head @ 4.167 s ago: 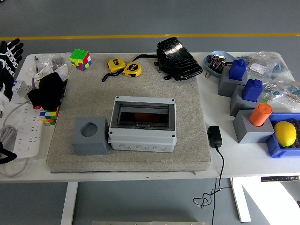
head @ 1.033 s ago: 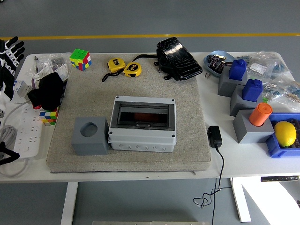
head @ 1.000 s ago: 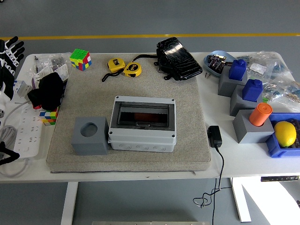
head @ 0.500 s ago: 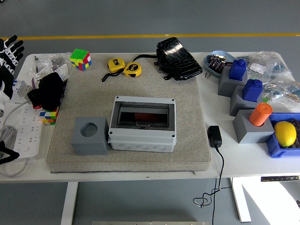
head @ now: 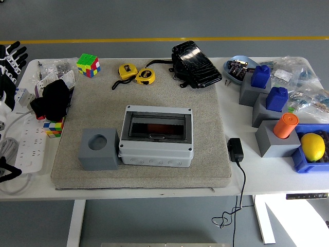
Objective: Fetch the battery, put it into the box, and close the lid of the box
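The grey box [head: 156, 136] sits in the middle of the grey mat [head: 141, 170], its dark see-through lid [head: 157, 126] lying flat and shut. A dim orange-brown shape shows through the lid; I cannot tell what it is. A grey block [head: 98, 150] with an empty round hole touches the box's left side. An orange cylinder [head: 285, 125] stands upright on a grey block [head: 271, 140] at the right. My left hand [head: 9, 62] hovers at the picture's far left edge, away from the box, fingers spread and empty. The right hand is out of view.
On the back part of the mat lie a Rubik's cube [head: 88, 65], two yellow tape measures [head: 136, 73] and a black pouch [head: 195, 65]. A power strip [head: 28, 141] and black cloth [head: 53, 99] lie left. Blue caps on grey blocks [head: 258, 85], a lemon [head: 312, 146] in a blue tray and a black adapter [head: 235, 150] lie right.
My left hand has stayed in place at the left edge. The box, blocks and other objects have not moved.
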